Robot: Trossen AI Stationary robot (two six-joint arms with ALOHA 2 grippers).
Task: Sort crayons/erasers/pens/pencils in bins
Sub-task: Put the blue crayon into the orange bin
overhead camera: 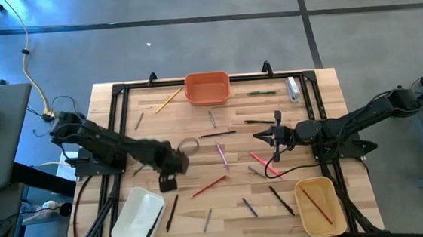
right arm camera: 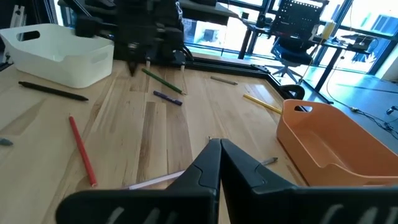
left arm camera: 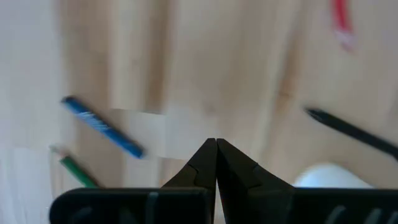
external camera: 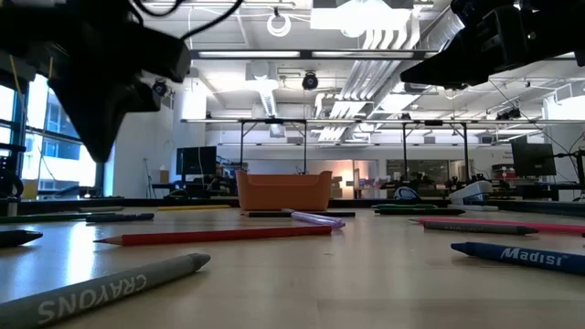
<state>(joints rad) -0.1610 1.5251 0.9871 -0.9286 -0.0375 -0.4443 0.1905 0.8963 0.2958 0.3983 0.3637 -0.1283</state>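
Observation:
Many thin sticks lie flat on the wooden table: a red pencil (overhead camera: 209, 185), a pink stick (overhead camera: 221, 154), a black pencil (overhead camera: 172, 211) and several more. The orange bin (overhead camera: 208, 88) stands at the far edge, the white bin (overhead camera: 137, 217) near left and the tan-yellow bin (overhead camera: 320, 207) near right. The white bin has a black stick inside and the tan-yellow bin a red one. My left gripper (overhead camera: 168, 185) hangs shut and empty above the table by the white bin (left arm camera: 323, 177). My right gripper (overhead camera: 258, 136) is shut and empty above mid-table, pointing left.
A grey-and-white stapler (overhead camera: 293, 89) lies at the far right and a cable loops (overhead camera: 189, 145) beside the left arm. A black frame runs along the table's edges. In the left wrist view, a blue crayon (left arm camera: 102, 127) and a green pencil (left arm camera: 78, 171) lie below my left gripper.

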